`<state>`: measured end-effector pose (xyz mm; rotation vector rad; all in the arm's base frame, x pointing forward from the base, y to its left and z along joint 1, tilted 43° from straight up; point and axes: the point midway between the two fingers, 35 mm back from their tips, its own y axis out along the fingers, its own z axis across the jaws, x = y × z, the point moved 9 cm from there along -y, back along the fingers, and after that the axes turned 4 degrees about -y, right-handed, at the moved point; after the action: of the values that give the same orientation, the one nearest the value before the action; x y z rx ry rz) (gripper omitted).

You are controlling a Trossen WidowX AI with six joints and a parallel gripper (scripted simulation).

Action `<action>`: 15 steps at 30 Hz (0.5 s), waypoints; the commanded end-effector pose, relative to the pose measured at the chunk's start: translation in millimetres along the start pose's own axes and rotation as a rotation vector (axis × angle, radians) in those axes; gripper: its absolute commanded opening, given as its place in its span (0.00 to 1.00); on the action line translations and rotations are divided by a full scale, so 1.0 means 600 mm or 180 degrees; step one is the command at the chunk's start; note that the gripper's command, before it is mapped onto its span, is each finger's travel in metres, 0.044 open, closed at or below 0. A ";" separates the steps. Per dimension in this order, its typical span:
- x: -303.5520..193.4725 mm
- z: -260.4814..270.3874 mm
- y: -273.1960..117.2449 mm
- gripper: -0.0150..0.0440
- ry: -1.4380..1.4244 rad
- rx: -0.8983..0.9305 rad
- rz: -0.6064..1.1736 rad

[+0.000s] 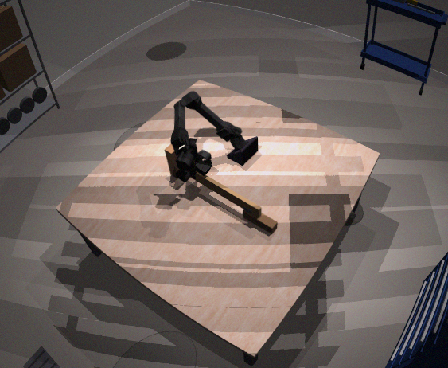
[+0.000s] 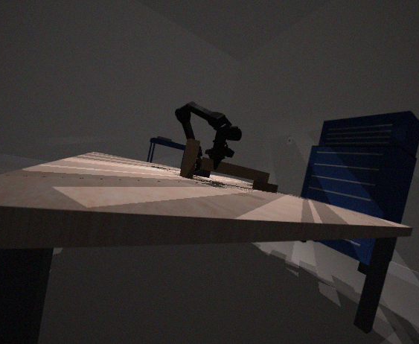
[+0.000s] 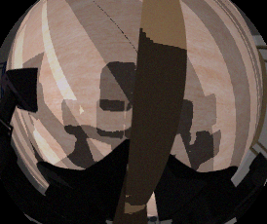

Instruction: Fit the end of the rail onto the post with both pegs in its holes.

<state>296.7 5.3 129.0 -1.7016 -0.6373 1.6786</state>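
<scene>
The long wooden rail [image 1: 229,191] [image 2: 240,171] [image 3: 160,97] runs from the gripper to the low footboard block [image 1: 270,225] [image 2: 271,187], its far end at the bracket. Its near end is raised off the table, close to the short upright post [image 1: 171,162] [image 2: 190,158]. My gripper [image 1: 192,174] [image 2: 216,166] [image 3: 139,143] is shut on the rail near that end, with a finger on each side. The arm hides the joint in the top view. The pegs and holes do not show, so I cannot tell whether the rail touches the post.
The arm's dark base [image 1: 244,151] [image 2: 202,173] stands on the table [image 1: 217,303] [image 2: 136,197] behind the rail. Striped shadows cross the table top. A blue cart [image 1: 396,60], a shelf rack [image 1: 42,73] and a blue tool cabinet [image 2: 352,179] stand beyond the table.
</scene>
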 end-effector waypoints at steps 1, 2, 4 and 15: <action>-0.003 0.000 0.000 0.25 -0.0013 -0.0008 0.0008; -0.003 0.000 0.000 0.25 -0.0013 -0.0008 0.0008; -0.004 0.000 0.000 0.25 -0.0013 -0.0008 0.0008; -0.010 0.001 -0.001 0.25 -0.0013 -0.0008 0.0008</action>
<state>296.2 1.9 131.6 -1.7020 -0.6378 1.6790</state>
